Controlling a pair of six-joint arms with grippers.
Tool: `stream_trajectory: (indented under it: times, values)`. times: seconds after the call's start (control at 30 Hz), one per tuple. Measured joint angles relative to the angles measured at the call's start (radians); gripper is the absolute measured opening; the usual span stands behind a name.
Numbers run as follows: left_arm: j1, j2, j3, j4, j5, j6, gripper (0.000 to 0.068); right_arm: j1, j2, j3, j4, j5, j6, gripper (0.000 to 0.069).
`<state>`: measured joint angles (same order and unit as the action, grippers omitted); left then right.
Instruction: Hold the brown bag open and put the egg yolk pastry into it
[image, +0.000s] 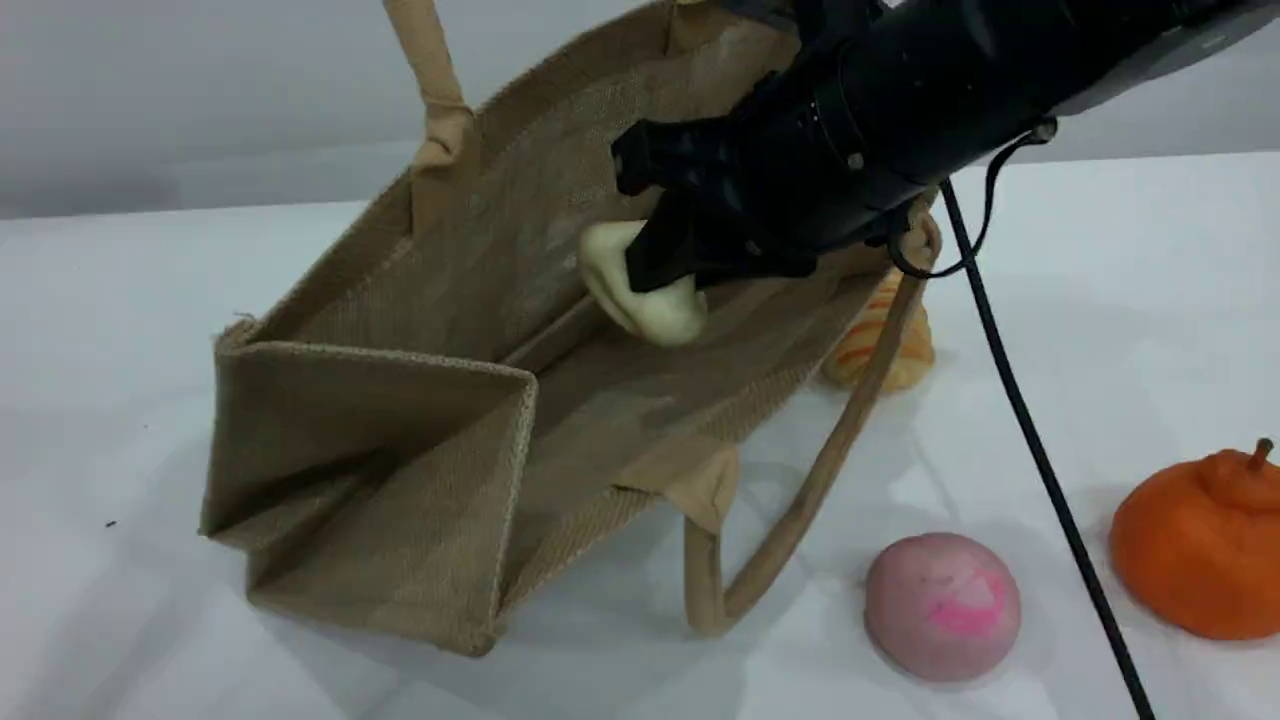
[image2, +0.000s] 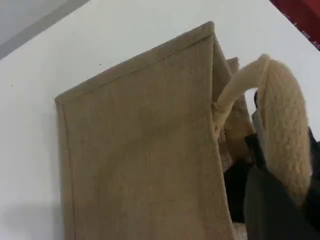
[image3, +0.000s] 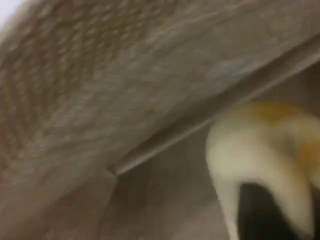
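Observation:
The brown bag (image: 400, 430) lies tilted on the white table with its mouth open toward the right. Its upper beige handle (image: 430, 80) is pulled up out of the scene view. In the left wrist view that handle (image2: 285, 115) loops over my left gripper (image2: 270, 200), which is shut on it beside the bag's wall (image2: 140, 150). My right gripper (image: 650, 270) reaches into the bag's mouth and is shut on the pale egg yolk pastry (image: 655, 310), inside the bag. The right wrist view shows the pastry (image3: 250, 150) close up, a dark fingertip (image3: 260, 215) in front of it.
An orange-striped loaf (image: 900, 350) lies just behind the bag's lower handle (image: 800, 500). A pink dome bun (image: 942, 605) and an orange pumpkin-shaped bun (image: 1200, 540) sit at the front right. A black cable (image: 1040, 450) hangs down from the right arm across the table.

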<state>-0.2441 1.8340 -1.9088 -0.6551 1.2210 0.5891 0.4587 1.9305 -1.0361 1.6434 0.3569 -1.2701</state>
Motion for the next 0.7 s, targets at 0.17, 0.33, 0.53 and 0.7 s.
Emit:
stream_trajectory:
  times: [0.17, 0.33, 0.53, 0.7]
  values:
    - [0.0, 0.0, 0.0, 0.0, 0.0, 0.0, 0.0086, 0.0, 0.0, 0.0, 0.0, 0.028, -0.015, 0.0374]
    - [0.0, 0.0, 0.0, -0.001, 0.0, 0.0, 0.0086, -0.002, -0.043, 0.001, -0.045, 0.106, -0.018, 0.051]
    - [0.0, 0.01, 0.011, -0.003, -0.002, 0.0, 0.0086, -0.039, -0.171, 0.002, -0.223, 0.163, 0.119, 0.0519]
    - [0.0, 0.028, 0.016, -0.009, -0.001, 0.0, 0.0086, -0.091, -0.319, 0.002, -0.454, 0.231, 0.307, 0.0505]
